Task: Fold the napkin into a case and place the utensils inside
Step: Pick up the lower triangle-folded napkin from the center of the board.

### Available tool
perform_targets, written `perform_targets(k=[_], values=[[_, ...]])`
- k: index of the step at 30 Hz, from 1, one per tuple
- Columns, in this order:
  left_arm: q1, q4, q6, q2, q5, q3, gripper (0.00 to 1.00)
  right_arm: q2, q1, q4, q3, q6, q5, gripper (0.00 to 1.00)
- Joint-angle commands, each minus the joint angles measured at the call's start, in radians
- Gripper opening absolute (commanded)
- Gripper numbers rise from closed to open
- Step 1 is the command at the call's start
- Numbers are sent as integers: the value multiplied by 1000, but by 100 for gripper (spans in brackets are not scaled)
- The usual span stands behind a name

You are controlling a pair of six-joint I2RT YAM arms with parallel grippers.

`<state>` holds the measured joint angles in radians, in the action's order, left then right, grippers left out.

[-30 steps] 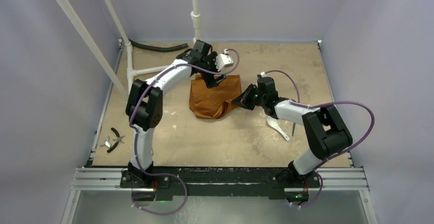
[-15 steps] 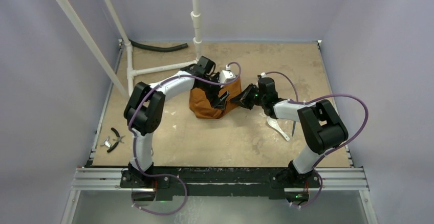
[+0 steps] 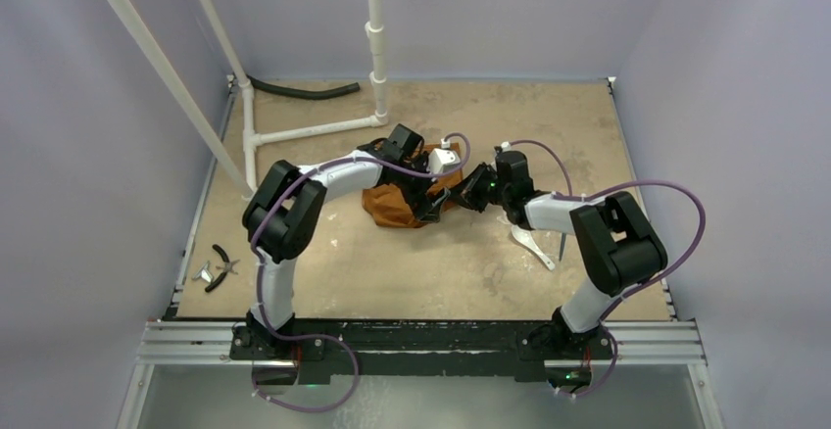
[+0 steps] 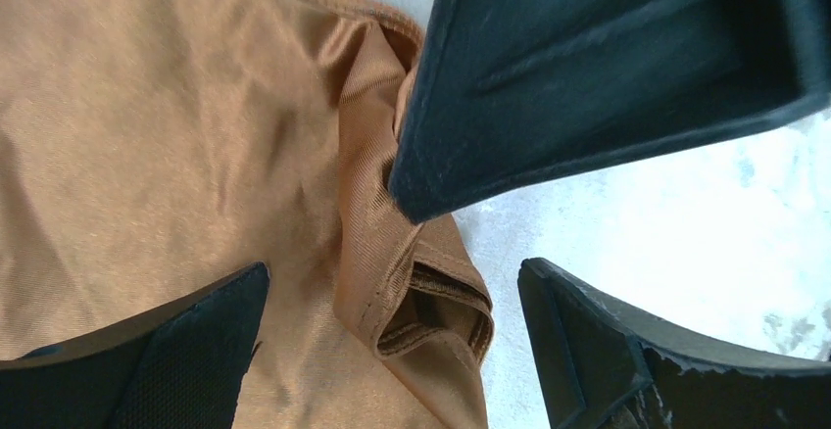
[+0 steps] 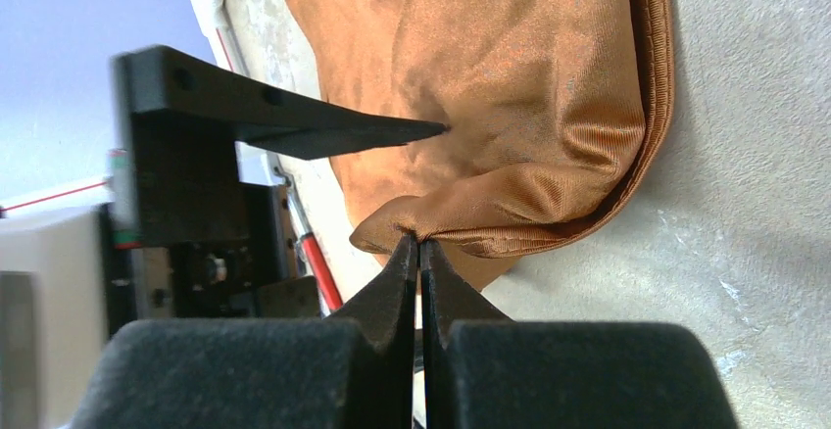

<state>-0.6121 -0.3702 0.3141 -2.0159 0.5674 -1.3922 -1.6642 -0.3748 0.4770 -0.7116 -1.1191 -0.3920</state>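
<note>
- The rust-orange, shiny, creased cloth napkin (image 3: 390, 206) is pinched at its 3 o'clock edge by the fully closed right gripper (image 5: 419, 243).
- The left gripper (image 4: 392, 270) is spread wide (nothing held) over that fold.

black pliers (image 3: 224, 265): left edge | black hose (image 3: 299, 93): far-left corner | white pipes (image 3: 314, 131): beside hose

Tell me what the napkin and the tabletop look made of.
The napkin looks like woven fabric, perhaps a satin-like synthetic: fine ribbed weave, soft sheen, stitched hem. The tabletop looks hard, matte and beige, speckled and scuffed; painted board or stone-like, cannot tell.
</note>
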Motion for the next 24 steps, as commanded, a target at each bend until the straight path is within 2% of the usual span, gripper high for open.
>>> perform_targets(k=[1,3,5,6,8,10,13,16,18,20,22,24], values=[[-22,67,11,6,-94,54,93,37,7,36,11,-1,-25,0],[-27,59,30,4,-103,58,82,40,7,34,14,2,-25,0],[-29,46,47,-3,-98,52,59,40,8,36,11,10,-33,0],[-30,38,60,-9,-94,44,44,38,7,34,7,18,-40,0],[-31,-1,72,-31,-84,13,2,37,8,18,-6,37,-57,0],[-32,-17,75,-42,-95,-3,0,50,8,-33,-18,65,-60,9],[-34,-14,86,-31,-113,4,0,94,14,-153,-44,140,-33,31],[-36,-34,104,-18,-117,5,0,158,43,-248,-57,206,0,44],[-38,-47,114,-7,-121,5,0,199,84,-271,-62,227,14,47],[-41,-74,126,-1,-116,1,0,206,118,-284,-97,259,21,45],[-43,-100,138,10,-113,2,0,172,133,-306,-168,300,30,40],[-47,-123,147,26,-112,13,0,82,134,-300,-257,328,8,31]])
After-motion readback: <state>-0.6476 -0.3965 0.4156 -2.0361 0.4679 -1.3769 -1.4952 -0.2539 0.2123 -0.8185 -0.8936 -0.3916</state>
